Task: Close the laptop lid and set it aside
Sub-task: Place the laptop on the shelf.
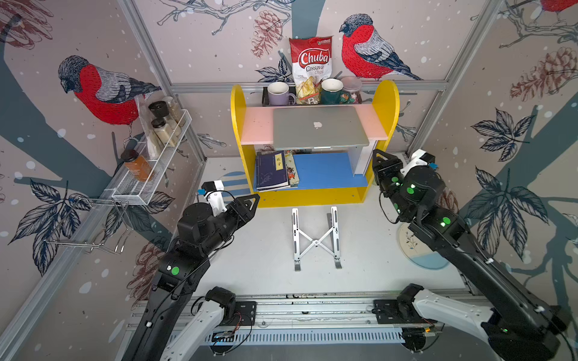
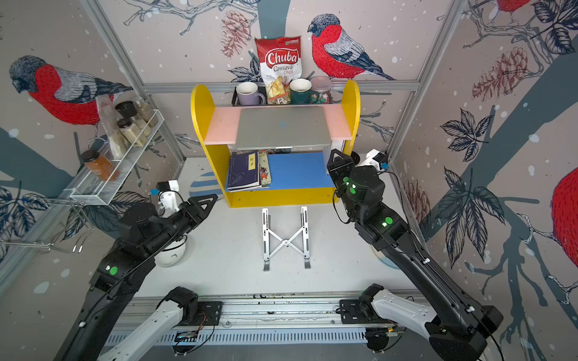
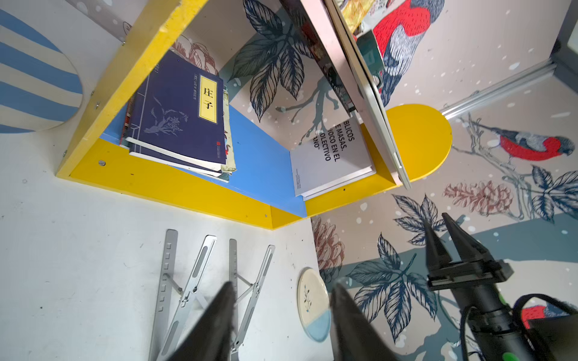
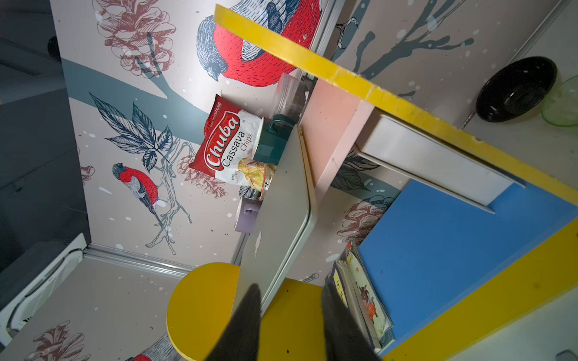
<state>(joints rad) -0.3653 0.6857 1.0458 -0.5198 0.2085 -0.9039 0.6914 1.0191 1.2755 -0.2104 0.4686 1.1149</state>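
The silver laptop [image 1: 320,126] [image 2: 283,128] lies flat on the pink shelf board [image 1: 256,128] with its lid [image 4: 281,203] down and the apple logo facing up. Its front edge overhangs the board a little. My left gripper [image 1: 251,200] [image 3: 283,286] hovers high at the shelf unit's front left corner, its jaws apart and nothing between them. My right gripper [image 1: 378,154] [image 4: 291,289] is at the unit's right end, just below laptop height. Its jaws stand a narrow gap apart, empty and clear of the laptop.
A folding silver stand [image 1: 316,239] lies on the table in front of the yellow shelf unit [image 1: 237,103]. Books [image 1: 272,170] sit on the blue lower shelf. Mugs and a chips bag [image 1: 311,65] stand behind the laptop. A plate [image 1: 413,243] lies under the right arm, a wire spice rack [image 1: 156,162] at left.
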